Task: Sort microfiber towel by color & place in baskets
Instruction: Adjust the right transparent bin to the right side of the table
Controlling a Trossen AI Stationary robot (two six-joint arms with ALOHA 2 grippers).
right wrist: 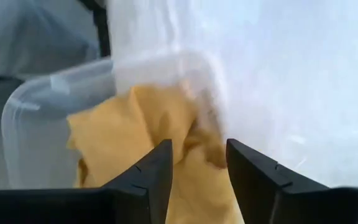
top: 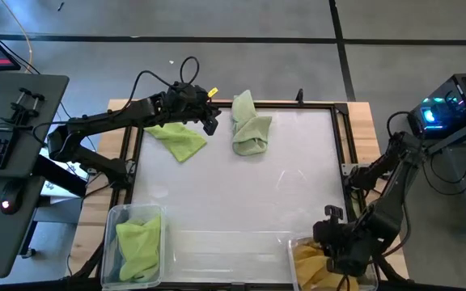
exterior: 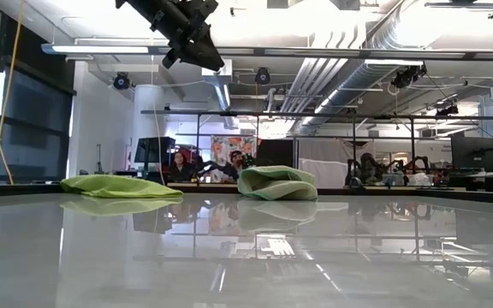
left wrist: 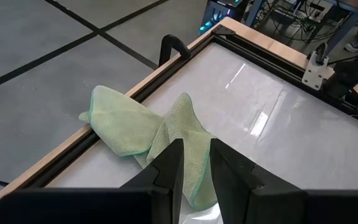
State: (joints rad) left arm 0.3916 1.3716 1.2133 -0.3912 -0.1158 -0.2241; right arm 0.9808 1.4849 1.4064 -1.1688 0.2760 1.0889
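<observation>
Two towels are already sorted. A lime towel (top: 138, 240) lies in the clear basket (top: 112, 217) at 7 o'clock on the desk (top: 241, 202), and a yellow towel (right wrist: 135, 134) lies in the second basket (right wrist: 30, 118) at 5 o'clock.

Two green towels are left near the far edge. A lime-green towel (top: 180, 140) lies flat at about 11 o'clock. A paler green towel (top: 249, 128) is bunched up at 12 o'clock, with one corner draped over the black frame.

The left claw (top: 208, 120) hangs above the desk between these two towels. In its wrist view the fingers (left wrist: 169, 165) are released with a narrow gap, holding nothing, and they point toward the paler towel. The right claw (right wrist: 197, 168) hovers over the yellow towel's basket, fingers spread and empty.

I judge the task about half done. Both green towels need carrying to a basket, and the lime one matches the 7 o'clock basket. Where the paler one belongs is unclear, since no third basket shows.
</observation>
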